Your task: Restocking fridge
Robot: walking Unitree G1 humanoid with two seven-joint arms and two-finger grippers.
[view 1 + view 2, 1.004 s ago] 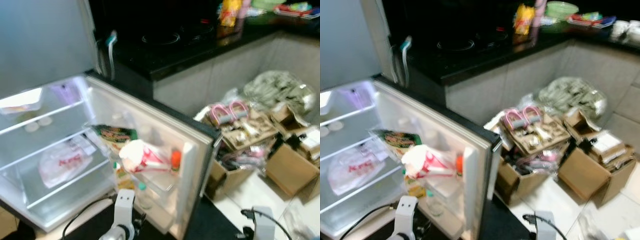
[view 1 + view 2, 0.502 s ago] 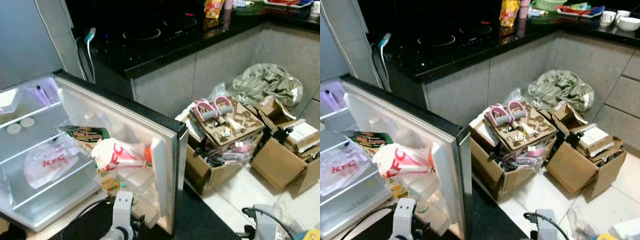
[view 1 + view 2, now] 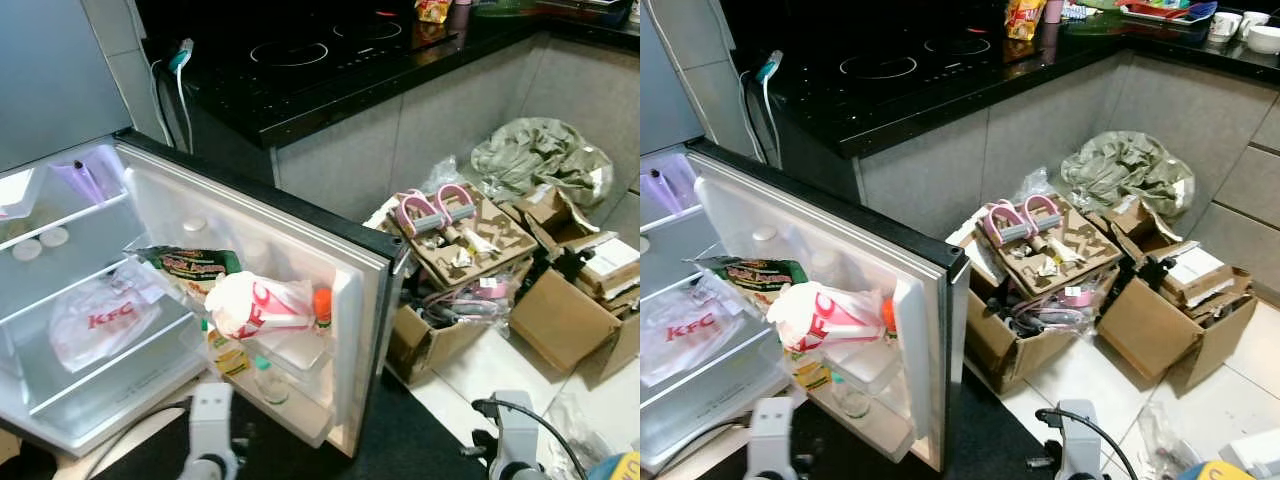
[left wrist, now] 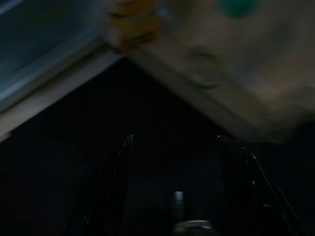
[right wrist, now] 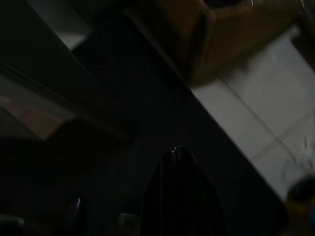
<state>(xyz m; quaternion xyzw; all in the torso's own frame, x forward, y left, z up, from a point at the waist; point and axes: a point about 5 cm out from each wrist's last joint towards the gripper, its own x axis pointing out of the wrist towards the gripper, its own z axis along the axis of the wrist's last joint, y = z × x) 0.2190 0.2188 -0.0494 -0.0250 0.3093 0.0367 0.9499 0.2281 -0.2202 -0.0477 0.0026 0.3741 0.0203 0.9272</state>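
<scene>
The fridge (image 3: 60,420) stands open, a KFC bag (image 3: 262,305) tucked in its door shelf (image 3: 300,352) above the left gripper (image 4: 174,162), whose fingers (image 4: 118,167) are spread. The right gripper (image 5: 178,169) hangs over dark floor, seemingly pressed together, though the view is dim.

head stereo pair: looking forward and down from above, both eyes sharing the open white fridge door (image 3: 300,300) and the brown cardboard boxes (image 3: 1140,320) on the pale tiled floor | left wrist: looking along its two black fingers (image 4: 118,187), close under the door's lower edge, dark | right wrist: facing the tiled floor (image 5: 256,113), dim and blurred
</scene>
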